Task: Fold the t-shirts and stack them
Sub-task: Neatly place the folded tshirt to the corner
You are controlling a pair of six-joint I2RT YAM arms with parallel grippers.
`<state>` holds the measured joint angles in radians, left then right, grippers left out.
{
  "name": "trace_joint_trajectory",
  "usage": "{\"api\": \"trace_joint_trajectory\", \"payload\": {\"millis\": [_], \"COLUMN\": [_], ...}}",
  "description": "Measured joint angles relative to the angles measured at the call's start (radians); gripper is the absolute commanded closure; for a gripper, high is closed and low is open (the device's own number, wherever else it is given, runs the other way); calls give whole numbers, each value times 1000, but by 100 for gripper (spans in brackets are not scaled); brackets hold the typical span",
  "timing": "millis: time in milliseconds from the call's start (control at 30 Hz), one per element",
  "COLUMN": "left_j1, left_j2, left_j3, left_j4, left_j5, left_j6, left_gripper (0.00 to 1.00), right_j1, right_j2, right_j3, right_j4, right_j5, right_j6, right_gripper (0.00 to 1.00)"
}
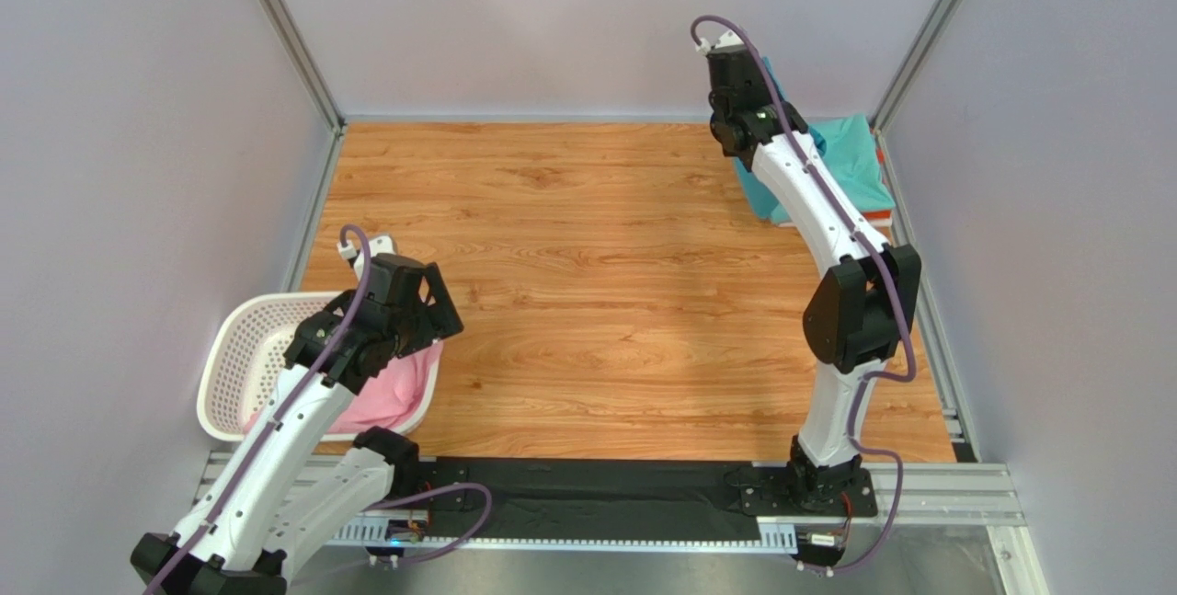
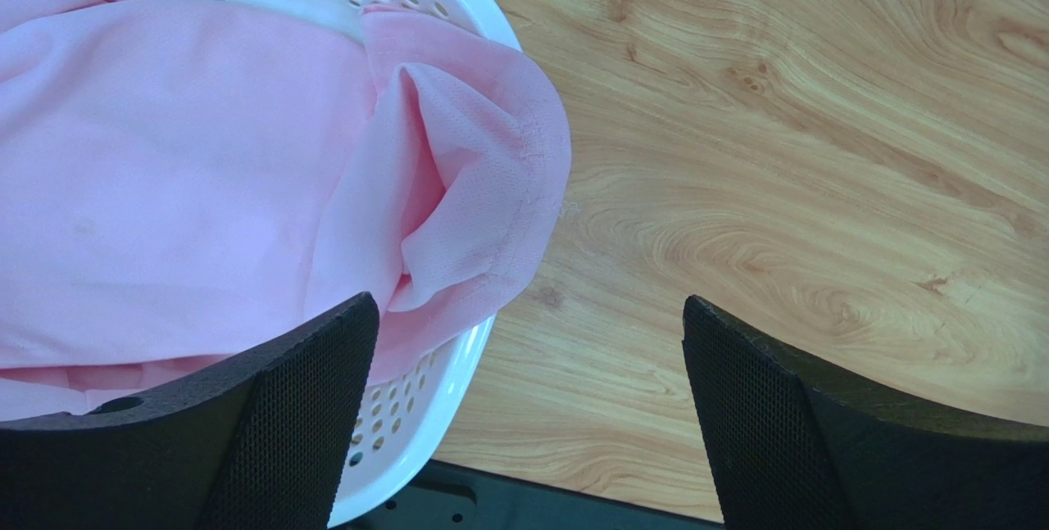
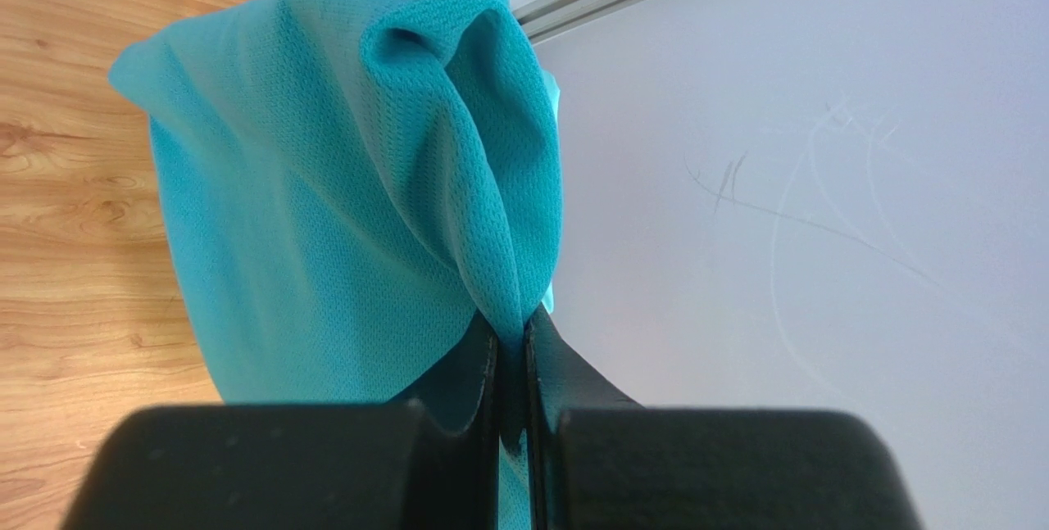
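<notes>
A pink t-shirt (image 1: 390, 397) lies bunched in the white lattice basket (image 1: 243, 333), with one fold draped over the rim; it also shows in the left wrist view (image 2: 185, 186). My left gripper (image 1: 412, 323) hangs open and empty over the basket's right rim (image 2: 458, 373), its jaws (image 2: 530, 315) wide apart. My right gripper (image 1: 742, 88) is raised at the far right corner. It is shut on a fold of a teal t-shirt (image 3: 345, 186), pinched between its jaws (image 3: 511, 324). Teal cloth (image 1: 850, 161) lies on the table below it.
The wooden tabletop (image 1: 608, 278) is walled in grey on three sides. A metal frame post (image 1: 923, 37) stands in the far right corner, close to my right arm. A black base plate (image 1: 594, 492) runs along the near edge.
</notes>
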<state>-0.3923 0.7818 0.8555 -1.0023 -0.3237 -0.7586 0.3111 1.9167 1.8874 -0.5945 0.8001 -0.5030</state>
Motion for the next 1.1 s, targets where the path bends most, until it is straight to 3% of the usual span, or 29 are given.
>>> {"api": "trace_joint_trajectory", "payload": {"millis": [300,600,1100], "left_j1": [0,0,0], "left_j2": [0,0,21], "left_j3": [0,0,0], "left_j4": [0,-3,-11], "left_j5": [0,-1,-21], "left_j6": [0,-3,-6], "left_gripper": [0,0,0], "right_j1": [-13,-100,-251], "right_j2": [-17,-12,162], "right_j3": [37,38,100], "right_j4": [-61,-83,-100], "right_j5": [-35,-84,-174], "right_j6": [32,61,176], "right_gripper": [100,100,100]}}
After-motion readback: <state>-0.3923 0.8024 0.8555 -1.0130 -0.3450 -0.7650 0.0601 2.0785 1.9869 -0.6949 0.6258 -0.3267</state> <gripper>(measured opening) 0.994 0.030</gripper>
